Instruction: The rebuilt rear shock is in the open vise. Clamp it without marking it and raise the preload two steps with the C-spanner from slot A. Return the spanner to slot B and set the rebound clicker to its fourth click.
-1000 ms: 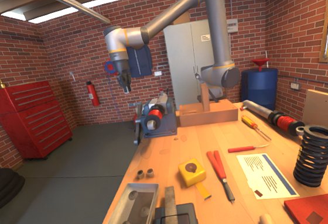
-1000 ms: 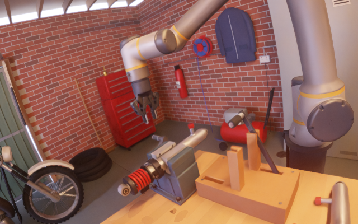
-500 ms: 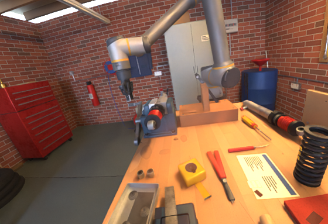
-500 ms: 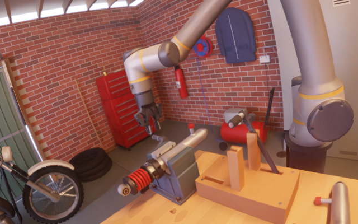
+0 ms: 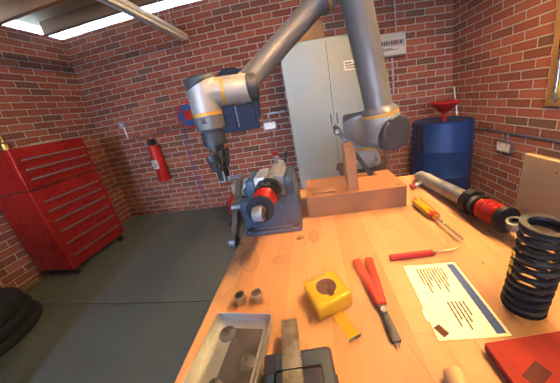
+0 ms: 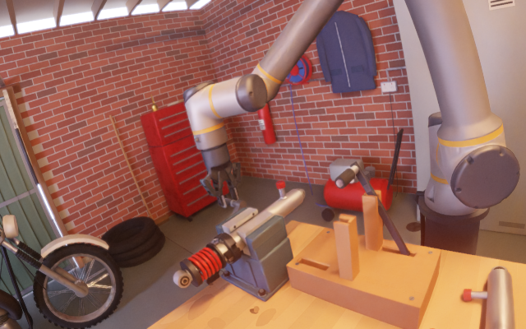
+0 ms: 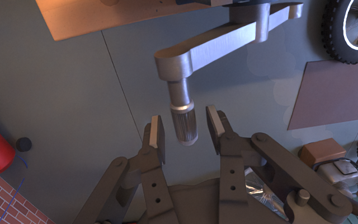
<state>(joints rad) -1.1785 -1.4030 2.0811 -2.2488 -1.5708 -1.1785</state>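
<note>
The rear shock [image 6: 233, 242], with a red spring and a grey body, lies in the blue vise [image 6: 258, 251] at the bench's left edge. The vise crank handle [image 7: 203, 50] sticks out past the bench edge. Its knurled knob [image 7: 185, 127] points sideways between my fingers. My gripper [image 7: 184, 131] is open around the knob and holds nothing. In the side camera it hangs just left of the vise [image 5: 270, 200]. The dark C-spanner [image 6: 383, 209] leans in a slot of the wooden rack [image 6: 365, 267] to the right of the vise.
A brick wall, a red tool chest [image 5: 55, 203] and a fire extinguisher [image 5: 158, 159] stand behind. A motorcycle wheel [image 6: 77, 279] and tyres [image 6: 134, 240] sit on the floor below. Pliers [image 5: 375, 288], screwdrivers, a yellow block [image 5: 327, 294] and a black spring [image 5: 535, 268] lie on the bench.
</note>
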